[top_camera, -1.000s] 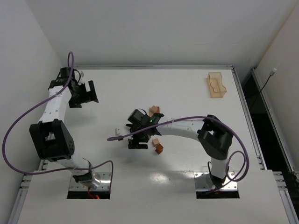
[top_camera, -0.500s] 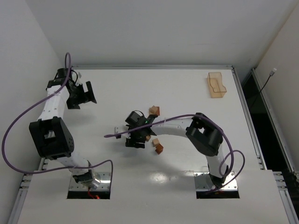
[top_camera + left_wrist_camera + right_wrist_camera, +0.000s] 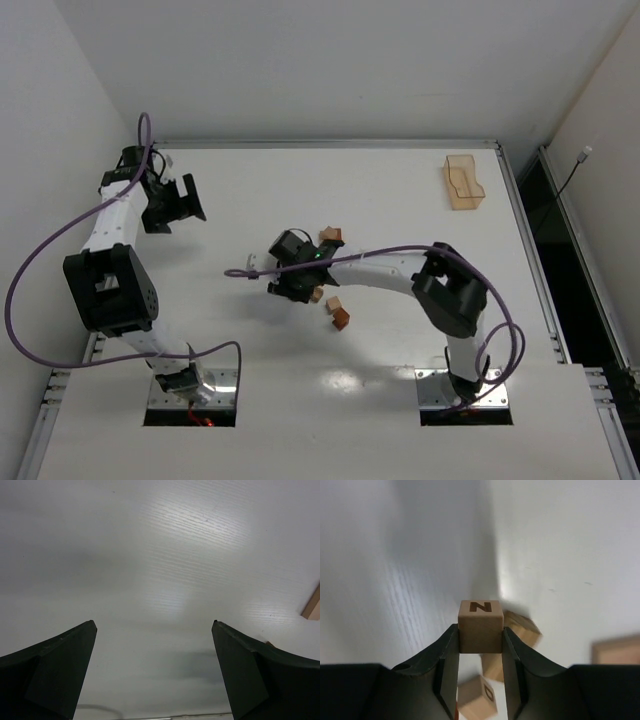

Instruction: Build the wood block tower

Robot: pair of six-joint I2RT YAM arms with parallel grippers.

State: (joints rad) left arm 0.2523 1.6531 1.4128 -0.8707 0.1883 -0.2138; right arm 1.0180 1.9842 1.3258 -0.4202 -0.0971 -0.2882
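Observation:
My right gripper point(image 3: 480, 632) is shut on a tan wood cube marked N point(image 3: 480, 624) and holds it above the table. In the top view the right gripper point(image 3: 291, 277) is at the table's middle. Loose wood blocks lie under and beside it: a tan bar point(image 3: 519, 628), a cube marked D point(image 3: 478, 696) and one at the right edge point(image 3: 616, 650). In the top view blocks lie behind it point(image 3: 330, 236) and to its right point(image 3: 340, 314). No tower is in view. My left gripper point(image 3: 186, 199) is open and empty at the far left, as the left wrist view point(image 3: 154, 630) shows.
A translucent orange tray point(image 3: 463, 182) stands at the back right. A purple cable point(image 3: 255, 270) hangs across the table left of the right gripper. A tan block's edge point(image 3: 312, 605) shows at the right of the left wrist view.
My right gripper has moved a little back over the block cluster with the cube in it. The left arm has shifted only slightly.

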